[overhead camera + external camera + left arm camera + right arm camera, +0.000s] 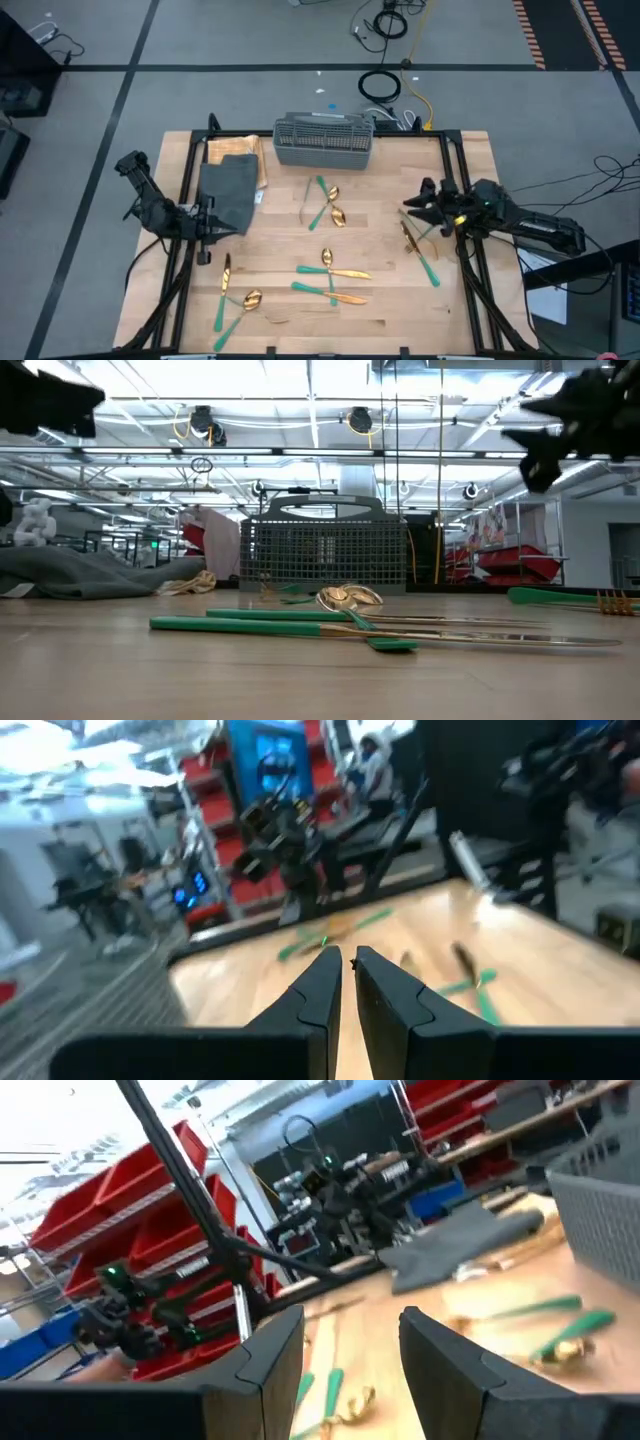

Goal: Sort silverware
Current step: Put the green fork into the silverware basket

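Observation:
Gold-headed, teal-handled silverware lies flat in loose groups on the wooden table: two spoons and another piece near the middle, several pieces toward the near side, some at the near left, and a knife, a fork and another piece at the right. My left gripper hovers at the table's left, by the cloth's near edge, shut and empty. My right gripper hovers above the right-hand pieces, open and empty; in the low view it hangs high at the right.
A grey mesh basket stands at the far middle of the table. A dark grey cloth lies at the far left on a tan sheet. A black frame runs along the table's sides. Bare wood shows between the silverware groups.

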